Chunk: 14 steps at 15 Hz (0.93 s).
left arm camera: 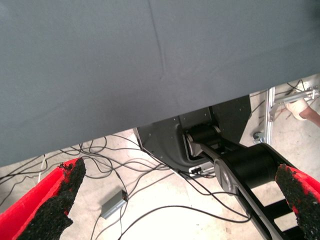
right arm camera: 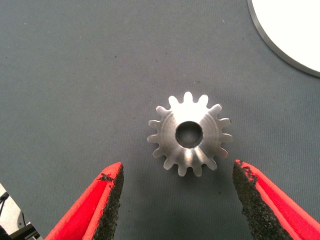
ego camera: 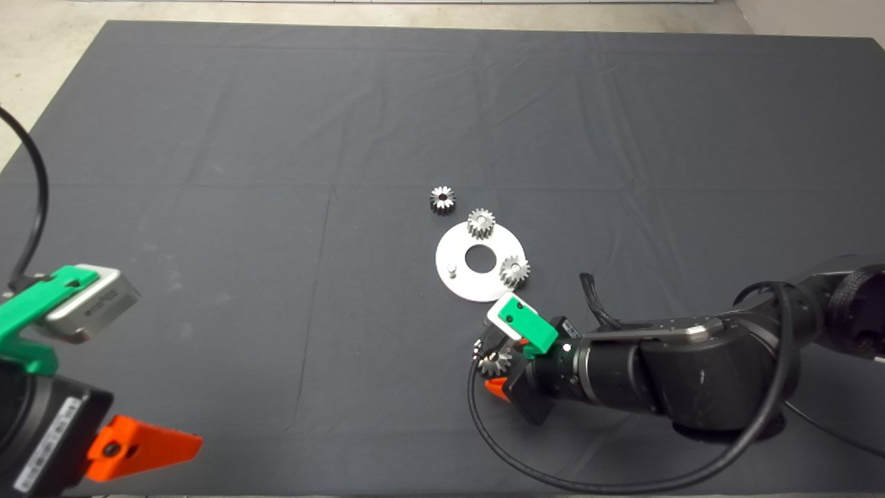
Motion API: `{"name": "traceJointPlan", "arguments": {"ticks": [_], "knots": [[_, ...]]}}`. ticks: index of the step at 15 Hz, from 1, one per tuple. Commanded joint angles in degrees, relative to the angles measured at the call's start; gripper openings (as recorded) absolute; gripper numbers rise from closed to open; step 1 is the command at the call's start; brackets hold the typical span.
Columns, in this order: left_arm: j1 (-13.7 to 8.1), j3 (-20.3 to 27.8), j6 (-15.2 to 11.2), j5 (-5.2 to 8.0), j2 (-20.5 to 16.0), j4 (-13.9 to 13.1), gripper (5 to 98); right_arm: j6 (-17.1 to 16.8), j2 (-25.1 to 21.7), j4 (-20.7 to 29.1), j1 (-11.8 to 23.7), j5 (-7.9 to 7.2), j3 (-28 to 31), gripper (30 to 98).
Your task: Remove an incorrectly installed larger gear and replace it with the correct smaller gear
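Right gripper (right arm camera: 177,200): low over the near part of the mat, just beside the disc's near edge; fingers spread wide, holding nothing, one pad on either side of the larger gear without touching it.
Larger gear (right arm camera: 190,134): lies flat on the mat, bore axis pointing straight up; a round part with no long axis. Bright steel, broad flared teeth, round centre hole, faint machining marks on its face.
Left gripper (left arm camera: 175,200): parked at the near left edge of the mat, fingers far apart and empty; rough black pads (left arm camera: 60,200) on red fingers.
Disc (ego camera: 479,261): flat pale metal plate with a round middle hole, near the mat's centre; a small peg (ego camera: 451,269) stands bare on its left side.
Mounted gears: one (ego camera: 481,223) at the disc's far edge, another (ego camera: 514,270) at its right edge, both flat.
Smaller gear (ego camera: 442,199): lies alone on the mat just beyond the disc, darker, fine-toothed, dark hole upward.
Mat (ego camera: 276,173): dark grey cloth, creased in straight fold lines.
Room: pale floor (ego camera: 41,41) beyond the mat; loose cables (left arm camera: 150,200) on the floor under the table edge.
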Motion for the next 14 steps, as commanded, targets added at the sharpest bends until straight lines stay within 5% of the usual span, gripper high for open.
{"name": "traceJointPlan", "arguments": {"ticks": [1,4,6,13,14], "knots": [[-0.07,0.70,-0.29,0.04,0.08,-1.02,97.6,0.34,-0.37,-0.40,3.32,-3.26,1.12,58.2],[0.01,0.70,-0.29,0.04,0.08,-1.02,97.6,1.29,0.14,-0.38,11.41,-3.17,-0.26,62.9],[0.02,0.70,-0.29,0.04,0.08,-1.02,97.6,1.29,2.72,-0.39,15.05,-3.08,-7.56,64.8],[0.54,0.70,-0.29,0.04,0.08,-1.02,97.6,4.31,12.59,-0.22,18.83,-2.24,-29.37,70.2],[0.72,0.70,-0.29,0.04,0.08,-1.02,97.6,5.05,12.90,-0.22,19.01,-1.08,-29.98,72.3]]}}
